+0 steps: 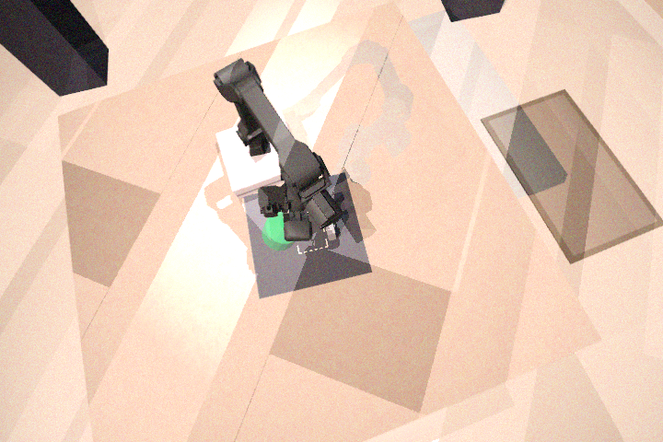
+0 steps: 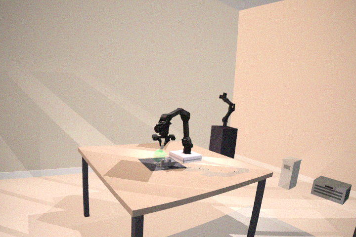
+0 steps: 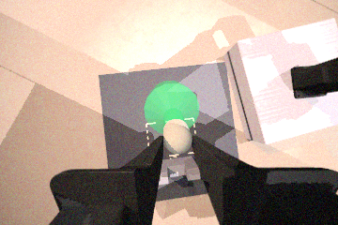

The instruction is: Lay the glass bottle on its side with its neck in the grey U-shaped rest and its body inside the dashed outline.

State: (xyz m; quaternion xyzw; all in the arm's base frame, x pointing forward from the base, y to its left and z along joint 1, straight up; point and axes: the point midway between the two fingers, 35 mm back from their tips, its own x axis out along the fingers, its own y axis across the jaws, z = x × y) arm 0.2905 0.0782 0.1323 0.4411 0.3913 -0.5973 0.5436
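Wrist cam first, since it's the closest look: the tool (image 1: 286, 215) (image 2: 161, 144) (image 3: 177, 139) is clamped on the glass bottle (image 1: 277, 233) (image 2: 159, 155) (image 3: 171, 100), up at the neck end, with the pale top (image 3: 177, 135) poking up between the fingers. The round green body hangs or stands below that, pretty much upright; honestly can't tell if its base is touching the dark mat (image 1: 274, 273) (image 2: 148, 161) (image 3: 122, 94).

So it isn't laid down yet. My worry is the tipping: a narrow grip up top with the fat part below means the glass could swivel or slip if the wrist turns too fast. Swing it too low and the base could catch the mat and get levered out.

Next to it are the dashed outline (image 1: 312, 250) (image 3: 147, 137) and the grey U-shaped rest (image 1: 331, 231) (image 2: 163, 163) (image 3: 177, 172). Come in short or crooked and the neck probably clips the rest's side; let go early and the body drops or rolls.

Further out, the white block (image 1: 244, 177) (image 2: 184, 158) (image 3: 256, 94) sits near the mat on the desk (image 1: 186, 338) (image 2: 184, 187) (image 3: 17, 141), so I'd keep the elbow and bottle off it too.
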